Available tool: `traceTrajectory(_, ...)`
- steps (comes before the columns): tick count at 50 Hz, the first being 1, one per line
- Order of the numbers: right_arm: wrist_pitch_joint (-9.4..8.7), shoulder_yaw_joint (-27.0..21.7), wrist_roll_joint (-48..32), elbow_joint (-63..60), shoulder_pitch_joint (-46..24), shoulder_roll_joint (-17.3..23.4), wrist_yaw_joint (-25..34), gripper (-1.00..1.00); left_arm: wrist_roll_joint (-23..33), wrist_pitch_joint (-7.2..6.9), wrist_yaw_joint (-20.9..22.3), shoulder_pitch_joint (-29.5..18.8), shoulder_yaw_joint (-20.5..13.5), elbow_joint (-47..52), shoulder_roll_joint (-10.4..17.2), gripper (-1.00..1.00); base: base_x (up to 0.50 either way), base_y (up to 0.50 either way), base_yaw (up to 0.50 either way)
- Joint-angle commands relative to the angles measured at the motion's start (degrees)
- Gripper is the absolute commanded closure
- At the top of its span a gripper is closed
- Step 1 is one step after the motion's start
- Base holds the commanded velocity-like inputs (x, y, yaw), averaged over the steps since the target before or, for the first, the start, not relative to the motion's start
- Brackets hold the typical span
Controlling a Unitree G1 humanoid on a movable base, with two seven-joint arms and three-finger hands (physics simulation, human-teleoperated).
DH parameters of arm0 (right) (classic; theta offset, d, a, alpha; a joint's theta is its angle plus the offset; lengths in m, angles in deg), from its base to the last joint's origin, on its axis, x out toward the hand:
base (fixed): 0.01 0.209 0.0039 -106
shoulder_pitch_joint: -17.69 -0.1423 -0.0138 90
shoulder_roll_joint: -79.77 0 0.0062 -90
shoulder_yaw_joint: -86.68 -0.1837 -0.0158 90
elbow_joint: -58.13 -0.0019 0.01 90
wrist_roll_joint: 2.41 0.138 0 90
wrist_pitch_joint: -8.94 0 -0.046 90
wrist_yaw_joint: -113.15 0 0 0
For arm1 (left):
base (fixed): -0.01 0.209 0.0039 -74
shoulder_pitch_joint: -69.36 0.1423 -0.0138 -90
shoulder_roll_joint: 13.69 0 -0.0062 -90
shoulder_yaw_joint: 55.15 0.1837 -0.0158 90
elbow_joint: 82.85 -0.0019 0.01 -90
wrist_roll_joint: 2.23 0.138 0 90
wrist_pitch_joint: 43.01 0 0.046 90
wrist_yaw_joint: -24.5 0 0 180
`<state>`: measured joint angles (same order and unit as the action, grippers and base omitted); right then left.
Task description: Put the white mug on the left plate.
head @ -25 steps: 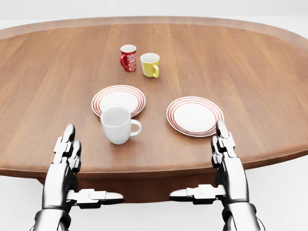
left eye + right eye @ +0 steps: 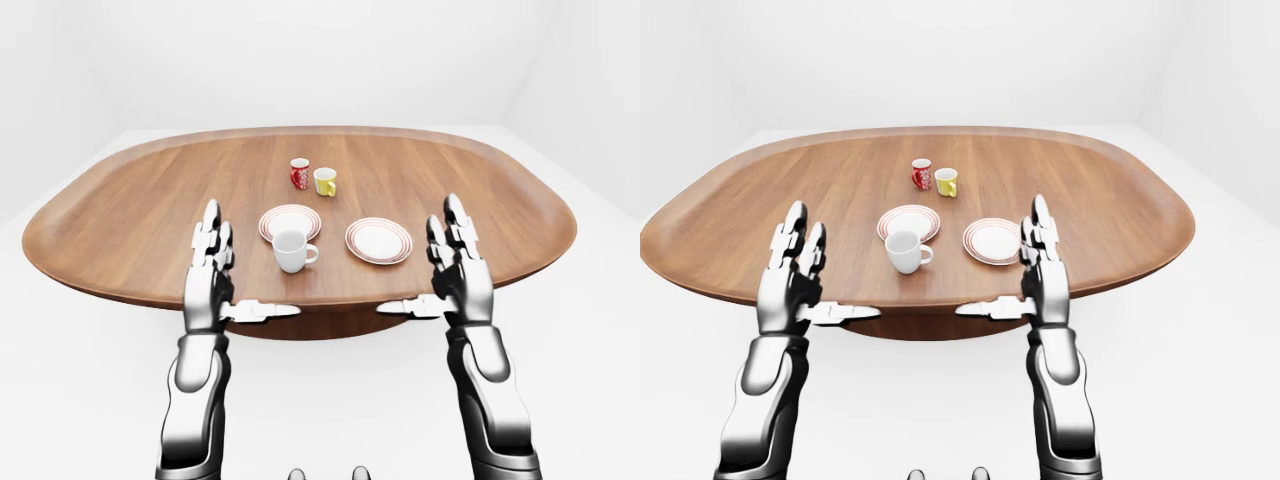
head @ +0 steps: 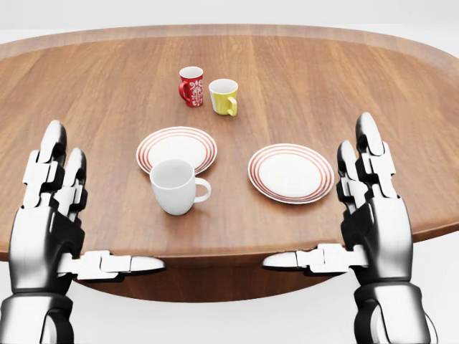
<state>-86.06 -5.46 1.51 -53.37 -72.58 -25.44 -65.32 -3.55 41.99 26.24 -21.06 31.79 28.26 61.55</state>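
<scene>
- Oval wooden table: fills most of the head view, its near edge running across the lower part of the frame; the wood grain runs front to back.
- Left hand: lower left of the head view, palm turned inward, fingers straight and spread upward, thumb stretched sideways toward frame centre. It holds nothing and stands well apart from the white mug.
- Right hand: lower right of the head view, mirroring the left, fingers extended upward and apart, thumb pointing toward frame centre. It holds nothing; its fingertips sit just right of the right plate in the picture.
- Right plate: white with red rings at the rim, right of centre, flat on the table, nothing on it.
- Left plate: same red-ringed pattern, left of centre, slightly higher in the frame than the right plate, nothing resting on it.
- White mug: upright on the table just below the left plate, its rim overlapping the plate's lower edge in the picture; whether it touches the plate cannot be told. Handle points right. Not on the plate.
- Yellow mug: upright, upper centre, handle toward the lower right.
- Red mug: upright with a white pattern, just left of the yellow mug, close beside it.
</scene>
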Motion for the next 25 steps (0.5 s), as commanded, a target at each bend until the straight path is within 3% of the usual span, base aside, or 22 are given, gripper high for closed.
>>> traceTrajectory(1,0.00,-0.58,3.04,-12.83,-0.25,-0.10,-0.62,-1.00,-1.45,0.00,-0.32,-0.33,-1.12,10.45,0.15,-0.99,0.00,0.00,0.00)
traceTrajectory(11,0.00,-1.08,3.86,-12.47,0.30,0.26,0.03,-1.00,-3.53,0.00,-0.44,-0.72,-1.98,10.68,0.23,-0.99,0.00,0.02,0.00)
traceTrajectory(25,0.00,-1.31,4.48,-12.67,0.40,0.31,0.34,-1.00,-3.77,0.00,-0.43,-0.55,-1.96,10.26,0.50,-0.99,0.00,0.49,0.00)
